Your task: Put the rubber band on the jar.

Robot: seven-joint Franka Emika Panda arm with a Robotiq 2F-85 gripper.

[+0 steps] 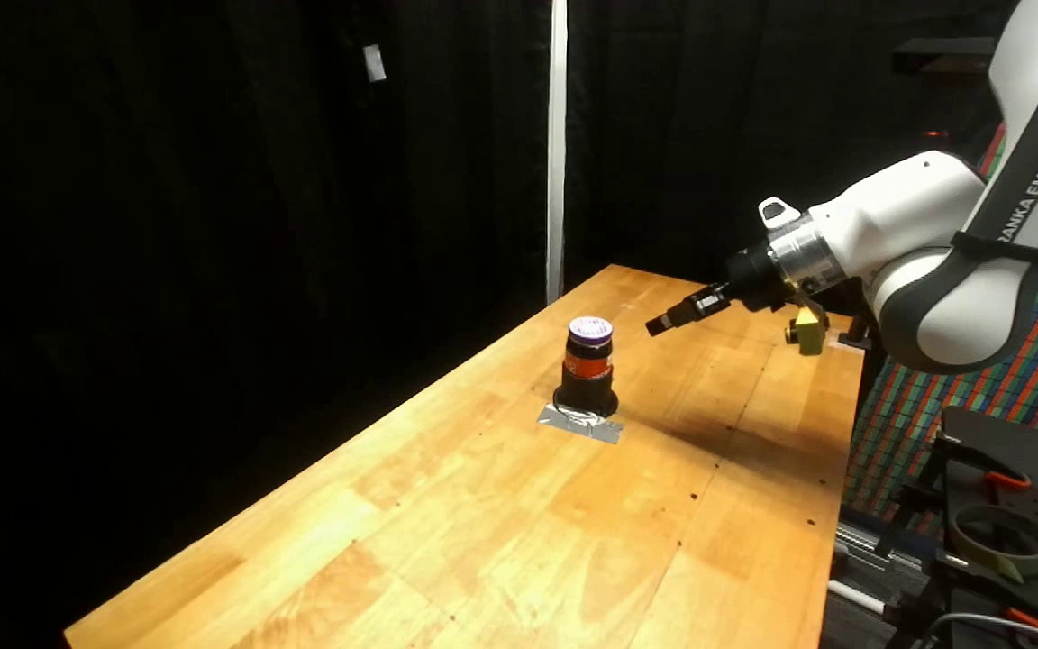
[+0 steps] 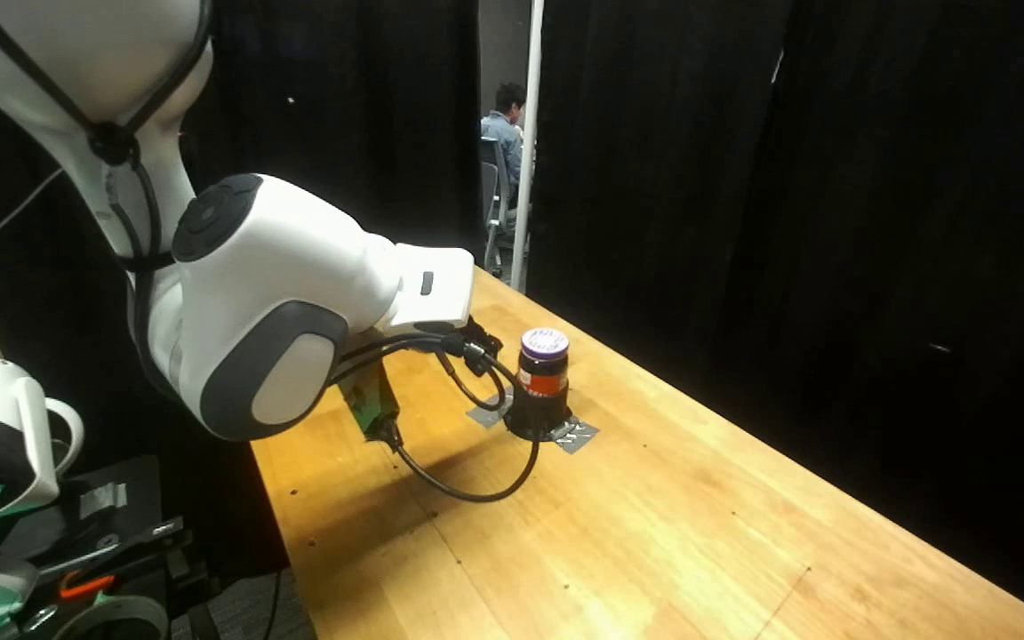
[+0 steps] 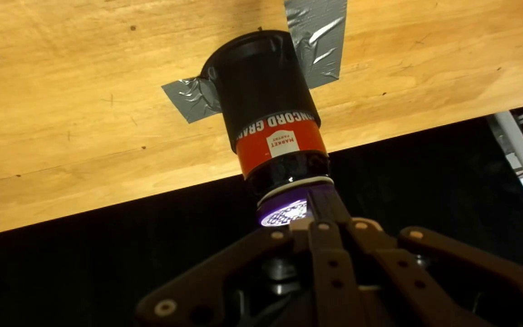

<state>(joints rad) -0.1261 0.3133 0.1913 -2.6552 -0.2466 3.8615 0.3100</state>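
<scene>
The jar [image 1: 588, 365] has a purple lid with a white top, dark glass and an orange-red label. It stands upright in a black holder [image 1: 587, 395] on the table, and shows also in an exterior view [image 2: 543, 378] and the wrist view [image 3: 282, 141]. A thin cream ring [image 3: 295, 185] runs round the lid's lower edge; I cannot tell whether it is the rubber band. Another band, a tan one, shows round my gripper's fingers. My gripper [image 1: 656, 325] is apart from the jar, its tips pointing down at a slant beside the lid. In the wrist view its fingers [image 3: 327, 200] are together, with nothing visible between them.
Grey tape [image 1: 580, 424] fixes the holder to the wooden table [image 1: 501, 523]. A cable [image 2: 476, 498] hangs in a loop from the wrist. Black curtains stand behind the table's far edge. A side cart with a tape roll [image 1: 1002, 539] stands beside the table.
</scene>
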